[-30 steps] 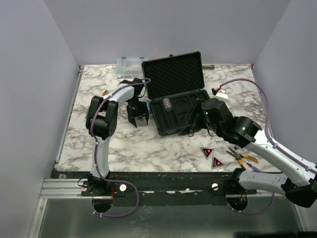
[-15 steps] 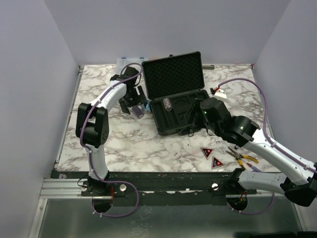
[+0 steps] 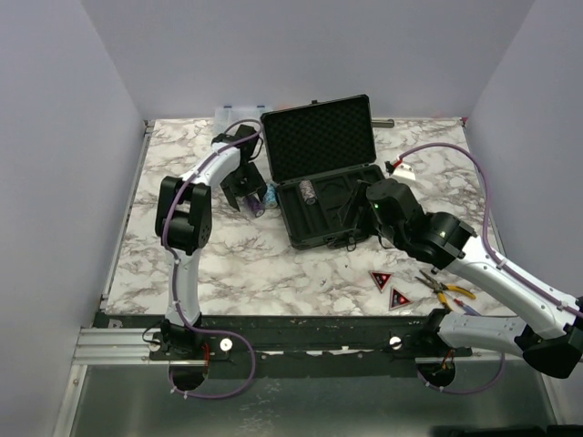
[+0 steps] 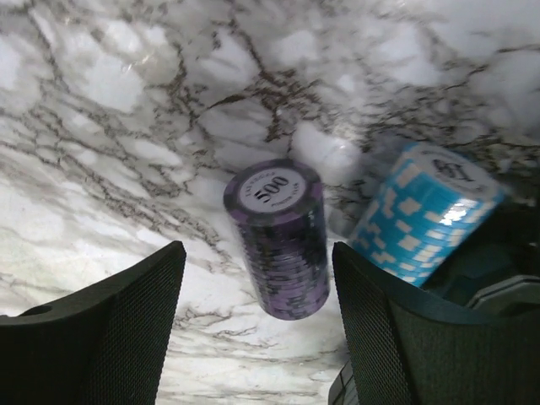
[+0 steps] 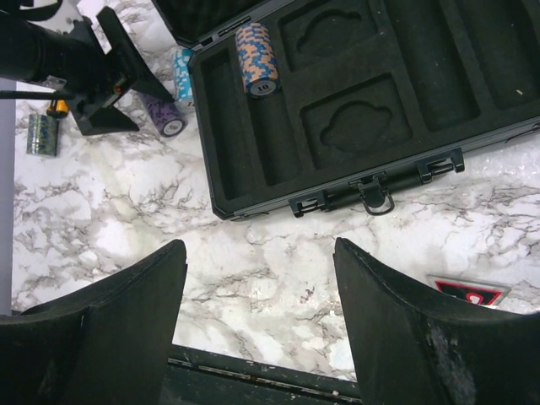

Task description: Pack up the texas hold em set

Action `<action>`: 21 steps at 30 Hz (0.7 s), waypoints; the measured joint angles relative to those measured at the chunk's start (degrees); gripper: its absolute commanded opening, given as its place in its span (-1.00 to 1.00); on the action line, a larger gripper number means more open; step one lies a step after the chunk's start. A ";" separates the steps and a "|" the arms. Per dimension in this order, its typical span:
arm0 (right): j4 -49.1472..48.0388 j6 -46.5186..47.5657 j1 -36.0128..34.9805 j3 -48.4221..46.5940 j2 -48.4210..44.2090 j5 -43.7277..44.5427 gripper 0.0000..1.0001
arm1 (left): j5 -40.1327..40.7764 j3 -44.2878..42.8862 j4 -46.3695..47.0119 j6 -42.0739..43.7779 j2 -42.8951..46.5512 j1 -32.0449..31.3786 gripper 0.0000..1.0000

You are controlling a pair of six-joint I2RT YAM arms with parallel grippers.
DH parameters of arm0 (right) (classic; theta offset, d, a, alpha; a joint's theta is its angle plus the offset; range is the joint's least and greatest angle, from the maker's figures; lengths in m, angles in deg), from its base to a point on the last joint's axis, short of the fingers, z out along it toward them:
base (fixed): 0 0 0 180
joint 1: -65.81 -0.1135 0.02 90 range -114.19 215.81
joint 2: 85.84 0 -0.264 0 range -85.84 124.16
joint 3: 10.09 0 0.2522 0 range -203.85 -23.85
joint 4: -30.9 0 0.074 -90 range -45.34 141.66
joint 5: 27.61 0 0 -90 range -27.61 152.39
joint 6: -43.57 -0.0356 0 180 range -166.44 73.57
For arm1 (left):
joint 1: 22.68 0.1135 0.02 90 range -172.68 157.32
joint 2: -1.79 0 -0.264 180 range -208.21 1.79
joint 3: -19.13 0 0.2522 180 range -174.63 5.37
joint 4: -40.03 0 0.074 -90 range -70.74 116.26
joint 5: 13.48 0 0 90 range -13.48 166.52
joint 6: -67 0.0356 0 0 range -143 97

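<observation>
The black briefcase (image 3: 328,182) lies open, and its slotted foam tray (image 5: 363,110) holds one orange-blue chip stack (image 5: 256,59). A purple chip stack (image 4: 278,240) and a light blue stack (image 4: 422,215) lie on the marble left of the case. My left gripper (image 4: 257,329) is open, with a finger on each side of the purple stack, not touching it; it also shows in the top view (image 3: 246,196). My right gripper (image 5: 257,249) is open and empty above the case's front edge. Two red-black triangles (image 3: 380,280) (image 3: 399,298) lie near the front right.
A clear organiser box (image 3: 239,116) sits behind the case's left corner. Pliers (image 3: 446,289) lie at the front right. A dark chip stack (image 5: 42,135) lies on the marble left of my left gripper. The raised case lid (image 3: 319,137) stands at the back.
My left arm has swung its elbow and the gripper has shifted slightly back, now straddling the purple stack. The right arm has barely moved.
</observation>
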 measured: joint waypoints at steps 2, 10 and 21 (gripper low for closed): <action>-0.13 0.00 0.00 0.00 0.00 0.00 0.47 | 0.66 0.02 -2.14 -0.85 -0.57 -0.42 0.40; -0.22 0.02 0.00 0.00 0.00 -0.07 0.48 | 2.67 -3.69 -8.96 -2.93 -2.12 -1.90 0.20; -0.28 0.59 0.00 0.00 -0.57 -0.04 0.48 | -1.53 -12.87 -13.86 0.26 -9.94 -2.29 -0.03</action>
